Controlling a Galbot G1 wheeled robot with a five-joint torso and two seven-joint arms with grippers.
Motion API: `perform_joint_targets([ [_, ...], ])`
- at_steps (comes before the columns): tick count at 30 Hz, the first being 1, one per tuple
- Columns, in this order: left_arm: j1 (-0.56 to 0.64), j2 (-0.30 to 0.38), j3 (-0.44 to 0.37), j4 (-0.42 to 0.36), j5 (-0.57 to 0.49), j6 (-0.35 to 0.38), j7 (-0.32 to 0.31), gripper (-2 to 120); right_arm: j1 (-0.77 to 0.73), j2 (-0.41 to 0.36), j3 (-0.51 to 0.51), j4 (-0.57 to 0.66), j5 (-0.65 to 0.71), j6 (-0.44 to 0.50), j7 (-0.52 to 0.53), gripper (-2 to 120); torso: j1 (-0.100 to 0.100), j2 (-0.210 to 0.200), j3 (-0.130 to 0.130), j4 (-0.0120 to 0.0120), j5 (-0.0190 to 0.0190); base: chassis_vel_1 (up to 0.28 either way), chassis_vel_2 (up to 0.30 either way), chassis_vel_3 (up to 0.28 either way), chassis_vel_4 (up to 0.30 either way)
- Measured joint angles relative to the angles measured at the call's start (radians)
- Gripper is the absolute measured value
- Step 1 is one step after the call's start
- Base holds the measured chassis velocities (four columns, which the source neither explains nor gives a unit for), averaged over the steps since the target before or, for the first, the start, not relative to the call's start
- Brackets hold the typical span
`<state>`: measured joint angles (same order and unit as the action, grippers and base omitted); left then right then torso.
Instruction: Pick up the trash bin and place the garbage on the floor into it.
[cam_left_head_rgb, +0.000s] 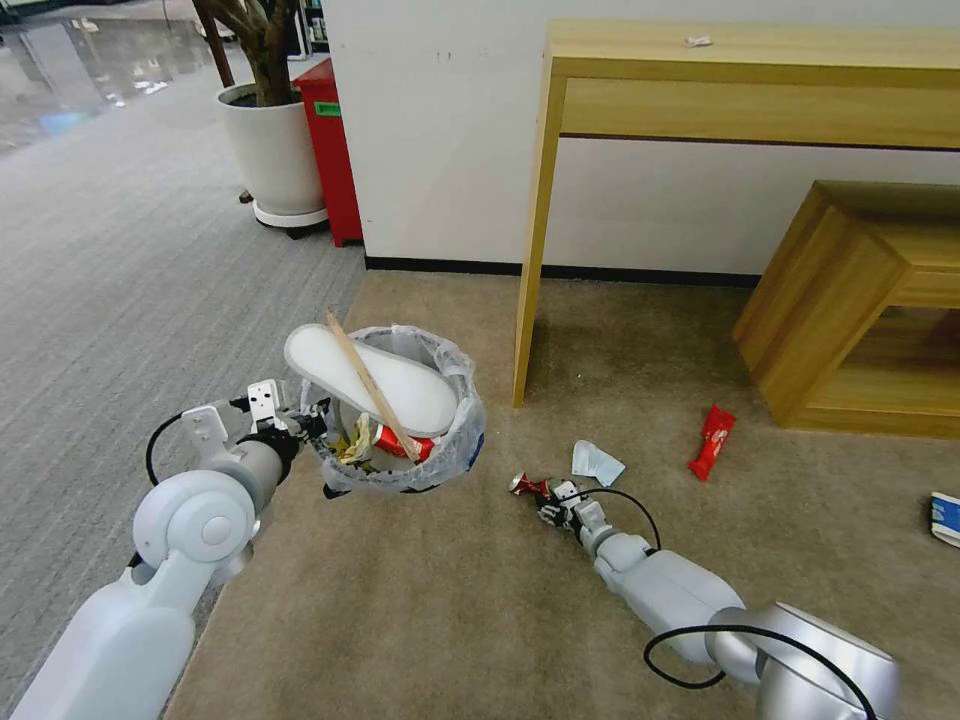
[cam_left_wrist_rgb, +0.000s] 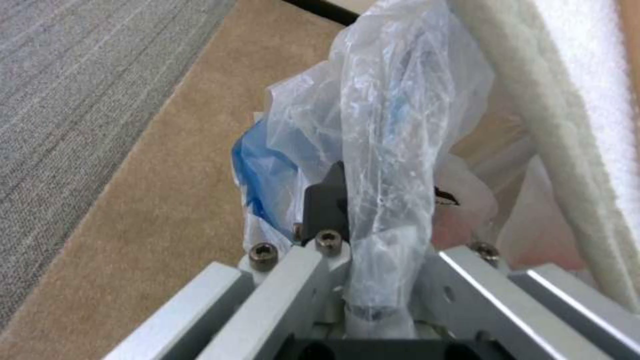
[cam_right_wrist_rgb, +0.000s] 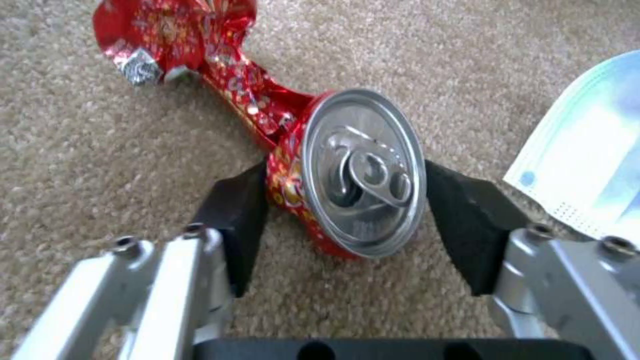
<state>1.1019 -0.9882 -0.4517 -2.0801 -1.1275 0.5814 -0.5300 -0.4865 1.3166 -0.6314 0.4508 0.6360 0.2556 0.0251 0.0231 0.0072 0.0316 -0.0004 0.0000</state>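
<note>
My left gripper (cam_left_head_rgb: 300, 420) (cam_left_wrist_rgb: 373, 240) is shut on the rim of the trash bin (cam_left_head_rgb: 440, 455), pinching its crinkled plastic bag (cam_left_wrist_rgb: 393, 125), and holds the bin above the beige carpet. A white slipper (cam_left_head_rgb: 400, 385) (cam_left_wrist_rgb: 573, 100) and a wooden stick (cam_left_head_rgb: 365, 380) lie across the bin's top, with red and yellow wrappers inside. Low on the floor, my right gripper (cam_left_head_rgb: 545, 495) (cam_right_wrist_rgb: 347, 210) has both black pads closing around a crushed red can (cam_left_head_rgb: 525, 485) (cam_right_wrist_rgb: 363, 170). A pale blue-white face mask lies just beside it.
A red wrapper (cam_left_head_rgb: 711, 441) and a blue-white carton (cam_left_head_rgb: 945, 518) lie on the carpet to the right. A wooden table leg (cam_left_head_rgb: 535, 230) and a low wooden shelf (cam_left_head_rgb: 850, 300) stand behind. A white plant pot (cam_left_head_rgb: 270, 150) and red box (cam_left_head_rgb: 330, 150) sit at the far left.
</note>
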Motion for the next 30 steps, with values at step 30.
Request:
perform_joint_targets([
  [30,-0.042,-0.009,0.059,0.131,0.04,-0.005,0.005,0,-0.04,-0.172,-0.003,0.23,0.06,0.012,0.045,47,0.0,0.0,0.0,-0.0007,-0.0005,0.0,0.0,0.0,0.0],
])
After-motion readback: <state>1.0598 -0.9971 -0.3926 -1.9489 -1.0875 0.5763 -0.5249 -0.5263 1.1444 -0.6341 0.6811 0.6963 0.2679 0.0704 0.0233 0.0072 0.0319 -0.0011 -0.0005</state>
